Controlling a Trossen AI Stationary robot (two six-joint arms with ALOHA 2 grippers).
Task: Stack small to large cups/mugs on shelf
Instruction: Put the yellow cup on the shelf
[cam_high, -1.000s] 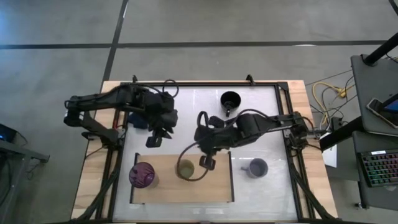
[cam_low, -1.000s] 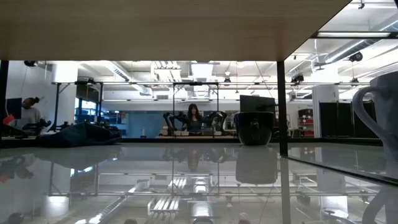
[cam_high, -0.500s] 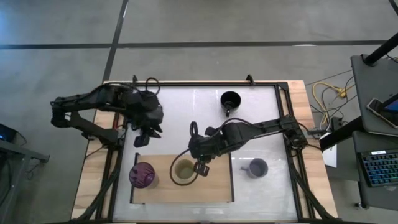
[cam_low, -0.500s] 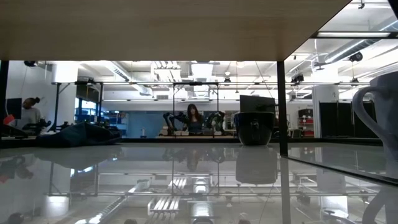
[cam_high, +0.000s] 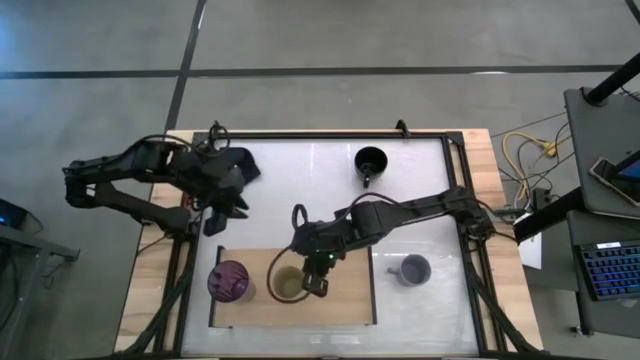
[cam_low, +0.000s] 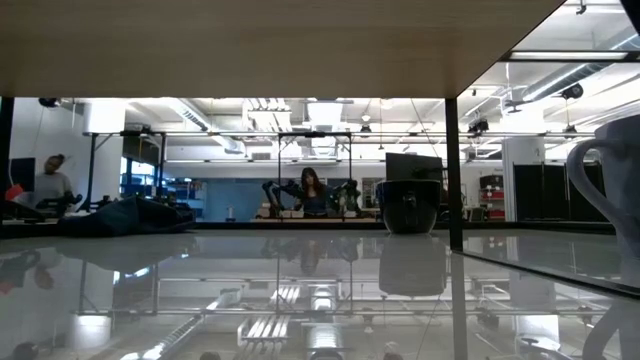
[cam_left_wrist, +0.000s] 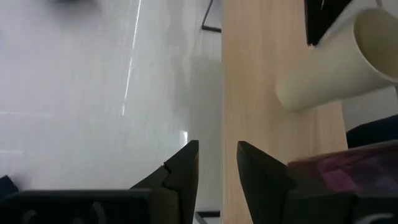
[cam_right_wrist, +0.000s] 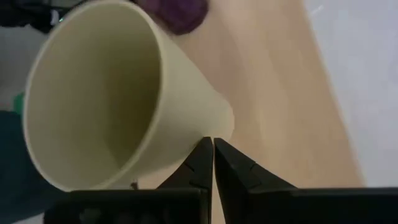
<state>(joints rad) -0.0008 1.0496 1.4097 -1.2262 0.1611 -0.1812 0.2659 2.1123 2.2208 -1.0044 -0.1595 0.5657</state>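
We have two cups on the shelf (cam_high: 345, 312) so far: the purple tumbler (cam_high: 229, 281) at its left end and the beige cup (cam_high: 288, 283) just right of it. Our right hand (cam_high: 317, 279), fingers closed and empty, sits against the beige cup. The left hand (cam_high: 218, 210), fingers narrowly parted and empty, waits far-left. The lavender mug (cam_high: 412, 269) and black mug (cam_high: 371, 159) remain on the counter (cam_high: 420, 200).

No readable text, labels, brands, numbers or signs in any view. Nothing legible on the cups, on the board or on the arms. Room fixtures beyond the table are too small to read.
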